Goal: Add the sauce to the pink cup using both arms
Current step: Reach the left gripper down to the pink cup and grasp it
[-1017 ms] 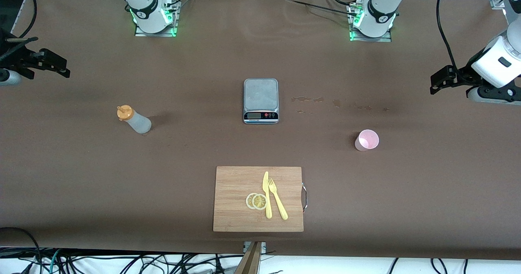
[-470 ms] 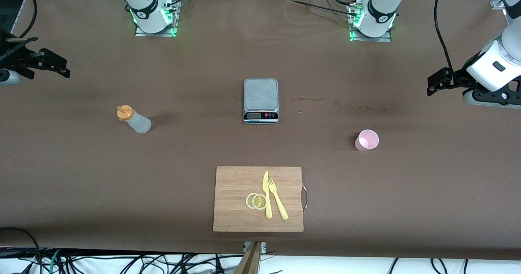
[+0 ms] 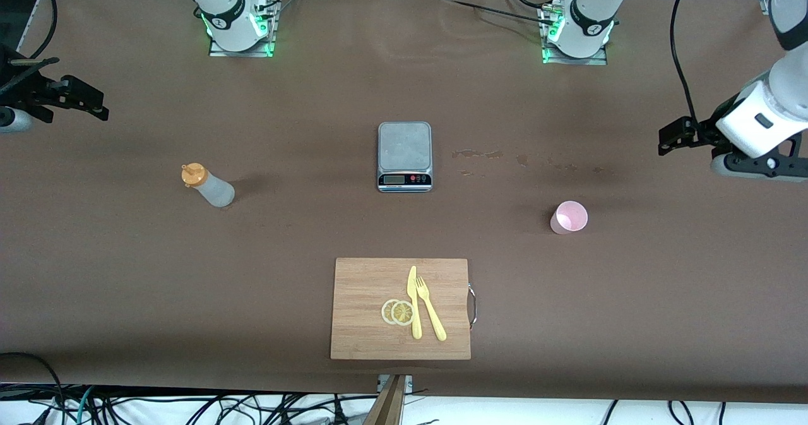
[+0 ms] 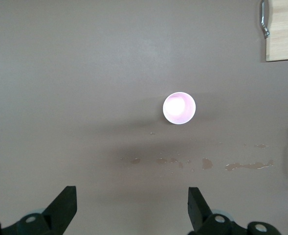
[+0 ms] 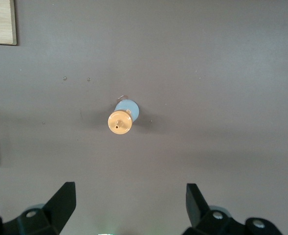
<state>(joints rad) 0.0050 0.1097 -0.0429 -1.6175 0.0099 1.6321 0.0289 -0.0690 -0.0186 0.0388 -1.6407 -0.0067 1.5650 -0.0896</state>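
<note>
The sauce [image 3: 208, 186] stands upright toward the counter's right-arm edge, the pink cup [image 3: 569, 217] toward its left-arm edge. Both look light and tippable; grip the soft bottle mid-body. Left tool [image 4: 131, 208] and right tool [image 5: 130, 205] hang released.

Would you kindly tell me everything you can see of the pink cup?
The pink cup is a small, plain, pale-pink tumbler that looks like plastic, slightly tapered and without a handle. It stands upright on the brown table with its mouth open upward, and the left wrist view shows a round rim and no sauce inside. It sits toward the left arm's end of the table, nearer the front camera than the scale. Nothing touches it but the table.
</note>
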